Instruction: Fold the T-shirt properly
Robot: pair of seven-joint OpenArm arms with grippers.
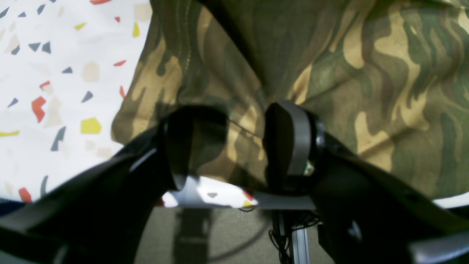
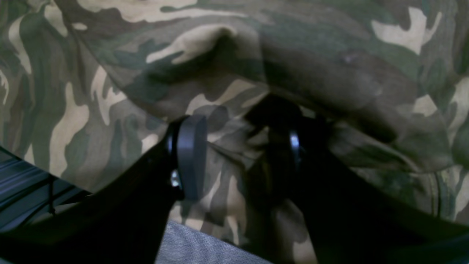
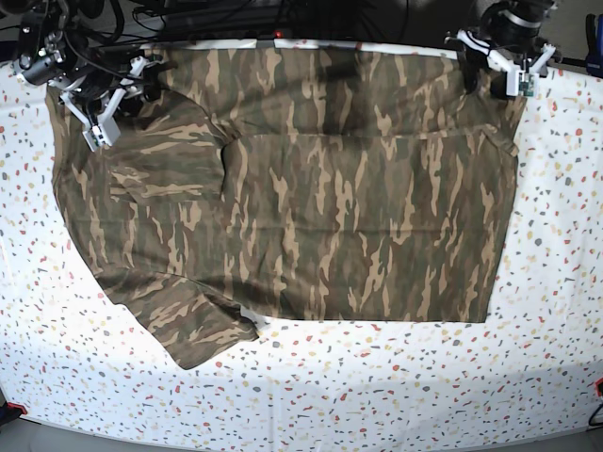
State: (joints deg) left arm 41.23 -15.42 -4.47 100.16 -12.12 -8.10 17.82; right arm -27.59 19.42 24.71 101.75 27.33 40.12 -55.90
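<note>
The camouflage T-shirt (image 3: pixel 330 207) lies spread wide on the speckled white tabletop (image 3: pixel 377 386), with one sleeve (image 3: pixel 203 325) sticking out at the lower left. My left gripper (image 3: pixel 507 64) is at the shirt's far right corner. In the left wrist view, the left gripper (image 1: pixel 245 143) stands open, with the shirt's edge (image 1: pixel 366 73) bunched in the gap between the fingers. My right gripper (image 3: pixel 115 99) is at the far left corner. Up close, this gripper (image 2: pixel 234 154) is also open, straddling a ridge of the cloth (image 2: pixel 110 73). Collar and label are hidden.
The table's far edge runs just behind both grippers, with floor and a metal leg (image 1: pixel 300 242) below it. Dark cables (image 3: pixel 236 14) crowd the back. Bare speckled tabletop (image 1: pixel 55 91) surrounds the shirt at the front and sides.
</note>
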